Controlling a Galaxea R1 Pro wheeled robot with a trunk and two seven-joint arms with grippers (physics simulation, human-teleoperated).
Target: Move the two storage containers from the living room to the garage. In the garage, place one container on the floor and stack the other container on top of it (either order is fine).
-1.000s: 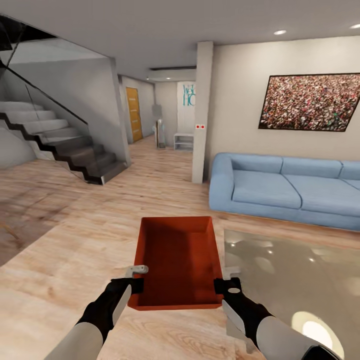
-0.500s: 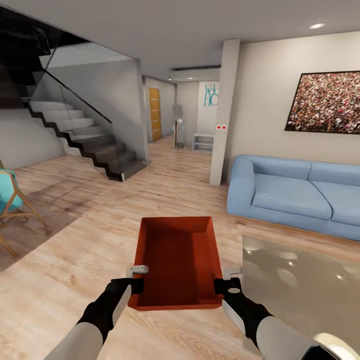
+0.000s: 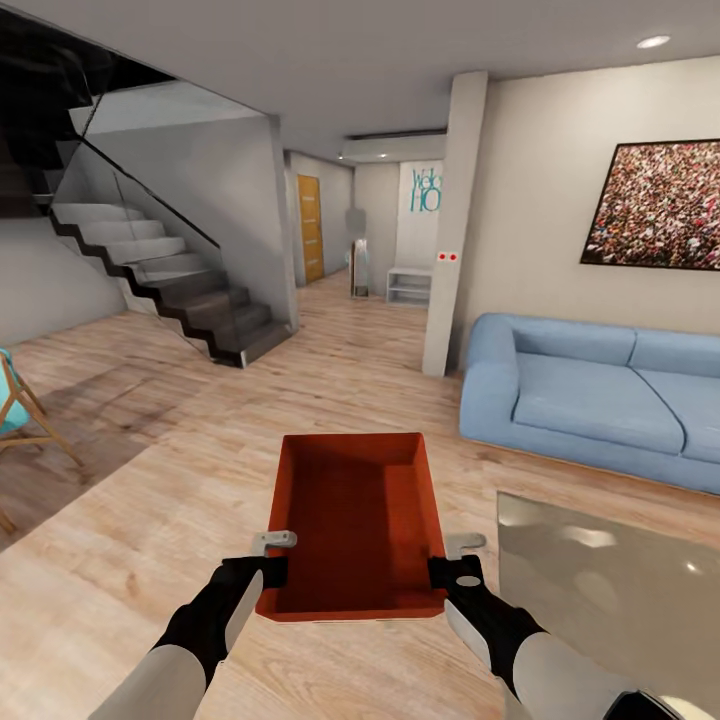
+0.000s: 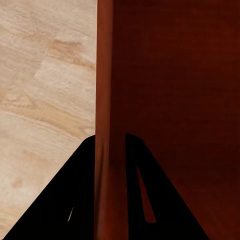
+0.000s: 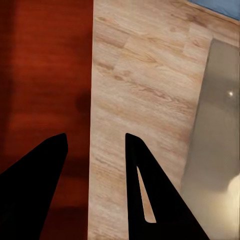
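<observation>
**Light wood-plank floor and what stands on it**

Light wood-plank floor point(image 3: 330, 390) throughout. Resting on it: long blue fabric sofa point(image 3: 600, 400), square white pillar point(image 3: 452, 225), dark open staircase point(image 3: 170, 290), wooden-legged teal chair point(image 3: 20, 415), glossy glass coffee table point(image 3: 610, 590).

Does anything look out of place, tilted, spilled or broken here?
Nothing stands out. The red bin is held level and empty between the left gripper and the right gripper, one on each side wall. The sofa and stairs look undamaged.
</observation>
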